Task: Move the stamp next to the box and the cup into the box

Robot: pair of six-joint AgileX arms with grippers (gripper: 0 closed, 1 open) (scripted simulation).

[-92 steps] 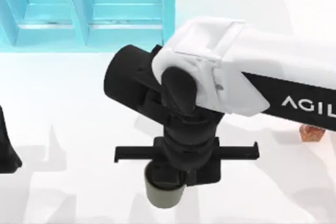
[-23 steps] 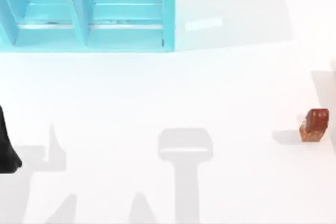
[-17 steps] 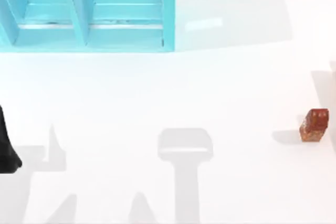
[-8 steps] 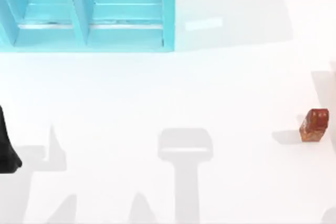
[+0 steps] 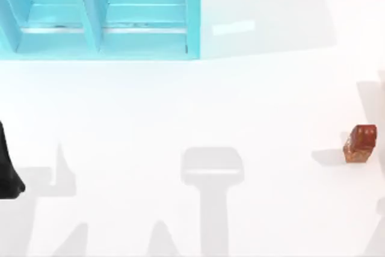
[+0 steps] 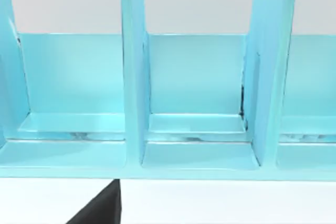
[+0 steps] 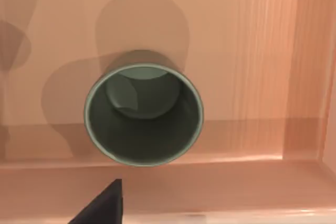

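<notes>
1. Straight below the right gripper (image 7: 103, 206), the cup (image 7: 143, 115) stood upright on the floor of the box (image 7: 247, 66), mouth open toward the jaws and nothing touching its rim. Honestly couldn't tell whether those jaws were spread or closed. All I got was a dark sliver at the edge of the wrist view.
2. A bit further out from the jaws, a box wall ran just beside the cup, so the cup half of the job looked done to me.
3. Well away from those jaws, the stamp (image 5: 360, 143) sat upright on the table (image 5: 180, 106), near the top view's right side. I couldn't tell whether it counted as next to the box yet.
4. My take on doing this step well: lift straight up clear of the cup's rim and walls before swinging sideways. Then come down over the stamp square to its flat sides, grip low and set it beside the box's outer wall.
5. The left gripper (image 6: 98, 209) was parked facing the blue rack (image 6: 134, 77), jaws' state unclear there too.
</notes>
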